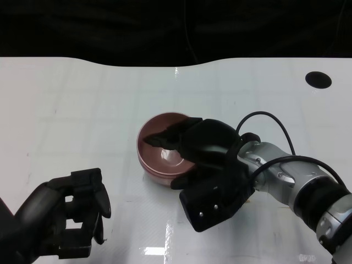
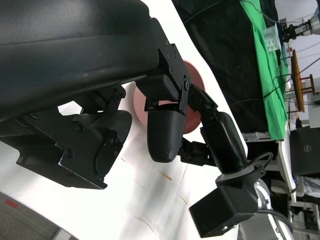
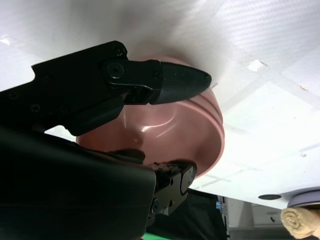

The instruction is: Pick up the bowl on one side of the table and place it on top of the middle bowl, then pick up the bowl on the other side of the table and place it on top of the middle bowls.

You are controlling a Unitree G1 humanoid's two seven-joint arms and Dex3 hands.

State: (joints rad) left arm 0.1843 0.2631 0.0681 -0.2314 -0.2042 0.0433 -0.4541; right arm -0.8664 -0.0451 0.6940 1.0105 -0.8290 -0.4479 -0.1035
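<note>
**Right hand working at the rim of the pink bowl stack**

The pink bowl stack [image 1: 165, 157] is sitting at the middle of the white desk [image 1: 82, 110]; the right wrist view is showing layered rims along its edge, so I am judging that more than one bowl is already nested here, though how many I cannot tell. The right hand [image 1: 201, 159] is reaching over the stack from the robot's side, its fingers [image 3: 175, 82] lying across the near rim and pointing into the hollow; another fingertip is sitting against the outer wall; whether they are pinching the rim or parting from it I cannot tell. The left hand [image 1: 66, 220] is hovering near the desk's front edge, well apart from the stack, its fingers curled inward and holding nothing. A dark round spot [image 1: 318, 80] is lying on the desk far beyond the stack, toward the right.

The bowls are looking like smooth, glossy, stiff plastic, probably light and slippery; the best hold is seeming to be the rim, pinched between the thumb outside and a finger inside; a loose hold may be letting a bowl slide or tilt, and nested bowls may be lifting together.
</note>
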